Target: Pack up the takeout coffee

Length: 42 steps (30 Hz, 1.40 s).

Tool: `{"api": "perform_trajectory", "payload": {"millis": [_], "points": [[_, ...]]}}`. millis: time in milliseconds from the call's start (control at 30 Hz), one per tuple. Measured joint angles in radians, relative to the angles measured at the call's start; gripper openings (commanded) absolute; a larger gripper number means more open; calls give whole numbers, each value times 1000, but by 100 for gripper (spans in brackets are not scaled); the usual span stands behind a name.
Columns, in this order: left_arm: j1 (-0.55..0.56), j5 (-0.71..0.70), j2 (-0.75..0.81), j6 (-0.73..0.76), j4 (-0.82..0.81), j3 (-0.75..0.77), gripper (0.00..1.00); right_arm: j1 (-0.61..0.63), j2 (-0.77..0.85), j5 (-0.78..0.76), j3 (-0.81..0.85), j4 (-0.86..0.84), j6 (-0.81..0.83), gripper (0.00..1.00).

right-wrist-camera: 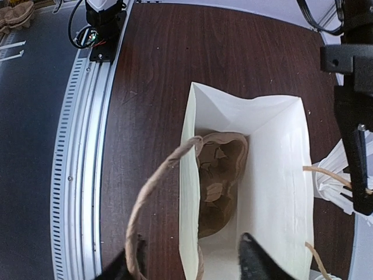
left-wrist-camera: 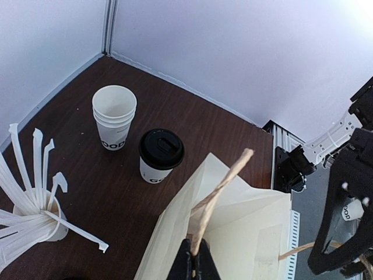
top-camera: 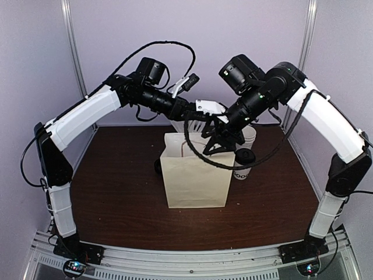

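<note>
The takeout coffee [left-wrist-camera: 161, 154], a white cup with a black lid, stands on the table beside the white paper bag [left-wrist-camera: 245, 233]; in the top view the coffee [top-camera: 242, 165] is at the bag's [top-camera: 195, 175] right. My left gripper [left-wrist-camera: 195, 259] is shut on the bag's far twine handle [left-wrist-camera: 221, 186], holding it up. My right gripper [right-wrist-camera: 189, 262] is open above the bag's mouth, one finger [right-wrist-camera: 253, 259] over the inside, the other [right-wrist-camera: 129, 261] outside by the near handle [right-wrist-camera: 152, 186]. A brown cup carrier [right-wrist-camera: 221, 175] lies in the bag's [right-wrist-camera: 274, 163] bottom.
A stack of lidless white cups [left-wrist-camera: 114, 121] and a cup full of white straws [left-wrist-camera: 32, 216] stand beyond the coffee. The straw cup [top-camera: 249, 135] sits behind the bag. White walls close the back and sides; a metal rail [top-camera: 186, 256] runs along the near edge.
</note>
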<state>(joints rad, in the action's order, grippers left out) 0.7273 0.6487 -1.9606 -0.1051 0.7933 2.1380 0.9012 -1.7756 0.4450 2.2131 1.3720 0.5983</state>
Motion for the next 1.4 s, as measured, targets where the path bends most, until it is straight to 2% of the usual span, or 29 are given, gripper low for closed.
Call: {"api": "perform_trajectory", "payload": {"millis": [33,267,467,633,900,1167,1200,1233,1267,1300,1333,1400], "points": [[0,-1,1,-2,0,0,0,0,-8,1,-1,0,0,0],[0,-23,50,-4,-9,-32,0,-1,20,13,1,-28,-2,0],[-1,-67,129,-26,-51,-42,0,-1,31,34,191,-44,9,0],[-1,-98,137,-45,-70,49,0,-1,31,44,297,-61,20,0],[-1,-129,138,-51,-90,158,0,-3,19,48,333,-64,23,0],[-1,-142,138,-51,-91,157,0,-3,10,49,333,-65,23,0],[-1,-141,139,-51,-97,147,7,-3,10,49,330,-66,23,10],[-1,-141,142,-51,-104,133,31,-3,10,50,325,-67,23,34],[-2,-141,150,-51,-117,101,50,-3,13,55,311,-71,24,53],[-2,-140,154,-48,-121,75,86,-3,21,64,280,-78,22,67],[-2,-141,164,-53,-134,35,96,-3,27,74,248,-83,24,75],[-2,-155,195,-56,-156,-74,98,-3,50,100,153,-81,27,86]]}}
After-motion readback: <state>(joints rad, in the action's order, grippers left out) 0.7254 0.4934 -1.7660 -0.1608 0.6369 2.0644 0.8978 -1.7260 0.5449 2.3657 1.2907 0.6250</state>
